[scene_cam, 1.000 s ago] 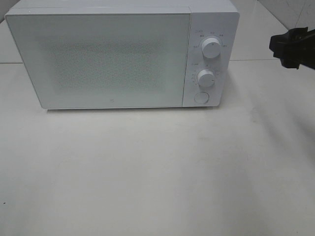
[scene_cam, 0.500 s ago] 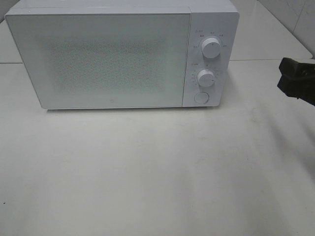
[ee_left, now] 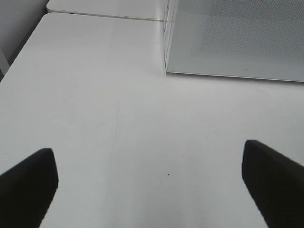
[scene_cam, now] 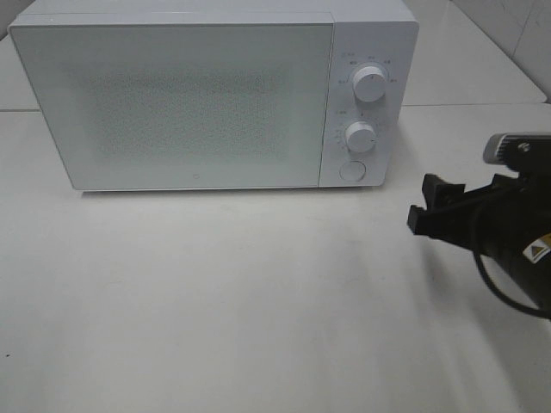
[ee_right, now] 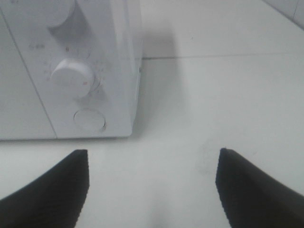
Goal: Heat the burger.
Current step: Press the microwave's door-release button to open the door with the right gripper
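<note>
The white box-shaped microwave oven (scene_cam: 215, 95) stands at the back of the white tabletop (scene_cam: 258, 301), with its pale speckled glass door (scene_cam: 172, 103) shut flush against the control panel. The burger is not visible in any view. It may be behind the closed door, but the speckled glass does not show it. Its facing and its long axis therefore cannot be stated. Judging by its build alone, a stacked burger would normally stand with its axis vertical, bun crown up. The black right gripper (scene_cam: 424, 205) hangs above the tabletop, forward of and to the right of the control panel. Its fingers are parted, nothing is between them, and they point toward the oven. The right wrist view has the lower part of the panel at its upper left: the lower white rotary knob (ee_right: 71, 78) and the round white push button (ee_right: 89, 119) below it. The upper white rotary knob (scene_cam: 371, 83) sits above both. This placement suits an approach to the controls, either to release the door or to set the time. Which of the two is intended cannot be determined. The black left gripper (ee_left: 148, 154) is released, with its fingers spread wide over bare tabletop and nothing held. It is low and clear of the door's left corner, so it appears to be parked out of the working zone.
</note>
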Robot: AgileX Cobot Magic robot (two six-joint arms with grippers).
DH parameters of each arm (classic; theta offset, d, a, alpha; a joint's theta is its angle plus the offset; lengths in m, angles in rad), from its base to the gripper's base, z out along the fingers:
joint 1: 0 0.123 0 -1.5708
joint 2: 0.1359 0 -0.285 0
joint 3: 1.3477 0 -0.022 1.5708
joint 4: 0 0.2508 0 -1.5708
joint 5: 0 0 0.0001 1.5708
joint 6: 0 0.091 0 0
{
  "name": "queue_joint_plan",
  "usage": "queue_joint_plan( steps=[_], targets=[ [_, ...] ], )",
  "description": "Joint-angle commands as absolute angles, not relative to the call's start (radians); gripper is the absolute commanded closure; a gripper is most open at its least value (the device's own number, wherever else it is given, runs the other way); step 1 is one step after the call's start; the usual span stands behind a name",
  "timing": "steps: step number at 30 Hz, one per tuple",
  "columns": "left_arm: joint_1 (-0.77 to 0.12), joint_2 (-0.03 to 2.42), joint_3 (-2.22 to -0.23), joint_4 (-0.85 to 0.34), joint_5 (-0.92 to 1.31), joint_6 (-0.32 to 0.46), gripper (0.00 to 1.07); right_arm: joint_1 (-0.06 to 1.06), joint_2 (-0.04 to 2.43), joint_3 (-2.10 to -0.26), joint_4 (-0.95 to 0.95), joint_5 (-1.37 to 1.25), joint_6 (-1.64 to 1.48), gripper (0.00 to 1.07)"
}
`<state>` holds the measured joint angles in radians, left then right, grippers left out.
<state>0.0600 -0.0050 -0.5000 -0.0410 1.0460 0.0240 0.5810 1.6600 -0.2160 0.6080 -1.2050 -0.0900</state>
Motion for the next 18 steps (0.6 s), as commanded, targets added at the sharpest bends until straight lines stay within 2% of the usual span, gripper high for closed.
queue_joint_plan(
  steps=[1, 18],
  targets=[
    [0.062, -0.024, -0.497, -0.043, 1.037, 0.021, 0.09, 0.669, 1.738, -0.25, 0.645, -1.328, -0.077, 0.33],
    [0.062, -0.024, -0.497, -0.043, 1.037, 0.021, 0.09, 0.691, 1.784, -0.37, 0.668, -1.269, 0.014, 0.33]
  ],
)
